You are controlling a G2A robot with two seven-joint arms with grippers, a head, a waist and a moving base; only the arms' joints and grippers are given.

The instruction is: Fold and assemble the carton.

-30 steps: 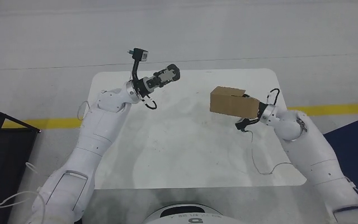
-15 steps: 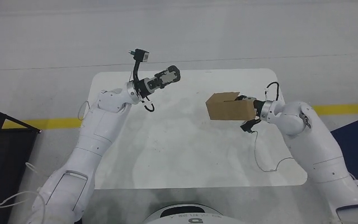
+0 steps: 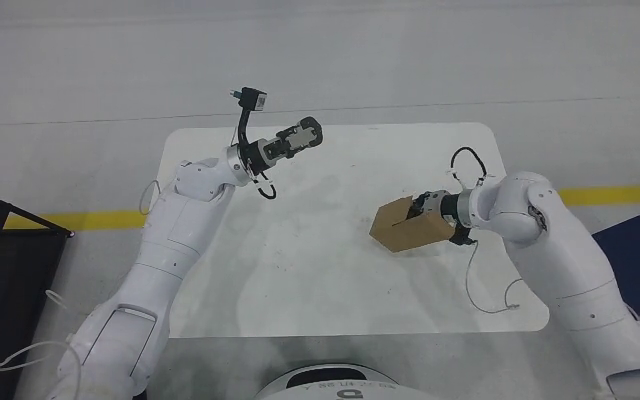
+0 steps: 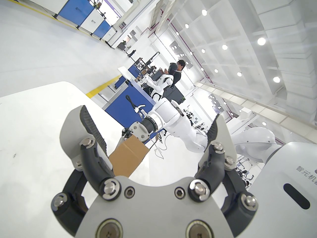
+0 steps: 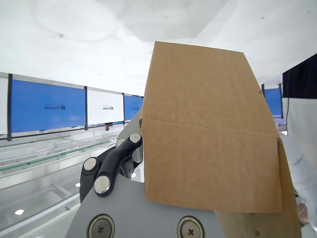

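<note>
Top view has the left claw (image 3: 312, 128) up over the far left part of the white tabletop (image 3: 300, 260). Its two fingers are spread wide apart and there is nothing between them. It is well apart from the box. The middle of the tabletop is bare white with a few faint marks. Over on the right is the brown carton (image 3: 408, 226). It sits tipped to one side, low over the right part of the tabletop, and I cannot tell if a corner touches it. The right claw (image 3: 436, 204) has hold of the carton at the end near the arm. The cardboard hides most of that claw's fingers, but the grip looks tight on the edge. I think the task is partly done. The carton is already popped up into a box shape with flat sides and sharp folds. The end by the right claw looks open, with a dark gap there, so I think the flaps at that end need folding shut. The empty left claw would likely have to come across and help.
</note>
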